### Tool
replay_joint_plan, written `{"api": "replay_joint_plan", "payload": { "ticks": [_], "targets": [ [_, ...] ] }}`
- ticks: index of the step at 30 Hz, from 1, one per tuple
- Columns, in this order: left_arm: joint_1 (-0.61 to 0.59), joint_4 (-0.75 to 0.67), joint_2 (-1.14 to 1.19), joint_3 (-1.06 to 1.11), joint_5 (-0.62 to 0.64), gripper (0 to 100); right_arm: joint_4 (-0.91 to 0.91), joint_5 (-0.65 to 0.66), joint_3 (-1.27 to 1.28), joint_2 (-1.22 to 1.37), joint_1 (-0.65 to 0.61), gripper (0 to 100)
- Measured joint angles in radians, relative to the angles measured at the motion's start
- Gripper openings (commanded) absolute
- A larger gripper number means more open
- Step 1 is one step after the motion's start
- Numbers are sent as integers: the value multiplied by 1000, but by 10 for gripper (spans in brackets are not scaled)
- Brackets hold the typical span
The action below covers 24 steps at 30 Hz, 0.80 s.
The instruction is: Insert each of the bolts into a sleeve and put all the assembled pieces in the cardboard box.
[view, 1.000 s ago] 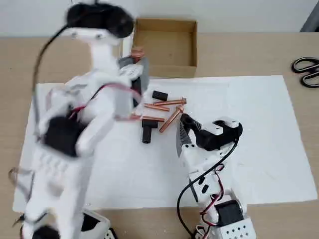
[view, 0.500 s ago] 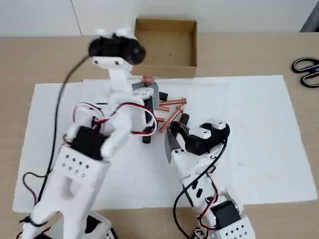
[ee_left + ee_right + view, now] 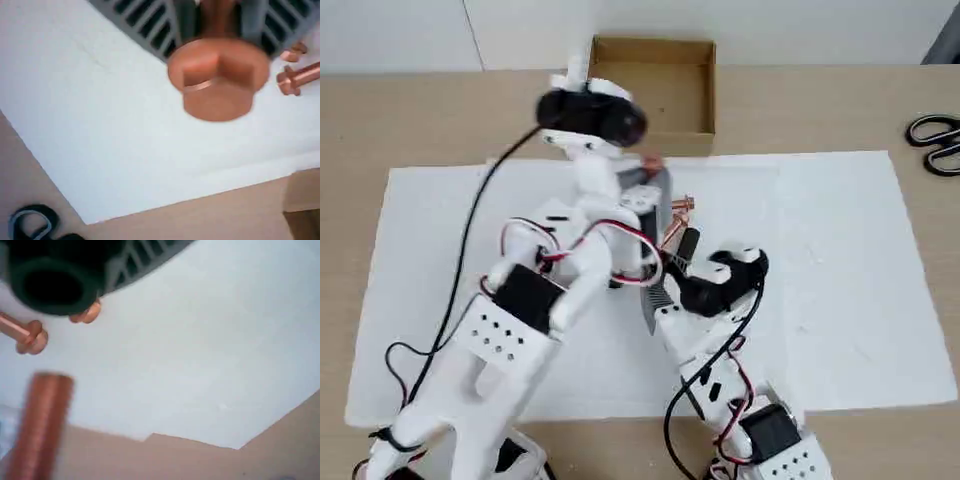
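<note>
Over the sheet (image 3: 840, 260), left claw (image 3: 652, 182) clamps a bolt (image 3: 218, 75), right claw (image 3: 682, 252) a sleeve (image 3: 52, 287).

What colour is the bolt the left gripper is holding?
Copper, a reddish orange. The bolt shows best in the left wrist view, with its head toward the camera.

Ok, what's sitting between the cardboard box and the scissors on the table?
Nothing. In the high view, the stretch from the cardboard box to the scissors is bare wooden table.

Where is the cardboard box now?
In the high view, the cardboard box stands on the table's far side, just beyond the white sheet.
</note>
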Motion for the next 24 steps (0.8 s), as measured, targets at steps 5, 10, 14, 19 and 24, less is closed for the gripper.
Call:
{"api": "replay_joint_plan", "payload": {
  "ticks": [5,10,14,19,24],
  "targets": [
    [29,0,0,0,0,6,0,26,0,0,-2,3],
    [29,31,0,0,0,6,0,26,0,0,-2,3],
    [31,38,0,0,0,6,0,26,0,0,-2,3],
    [31,38,-9,52,0,6,2,26,0,3,-5,3],
    [29,25,-129,135,0,6,6,26,0,2,-3,3]
  ]
}}
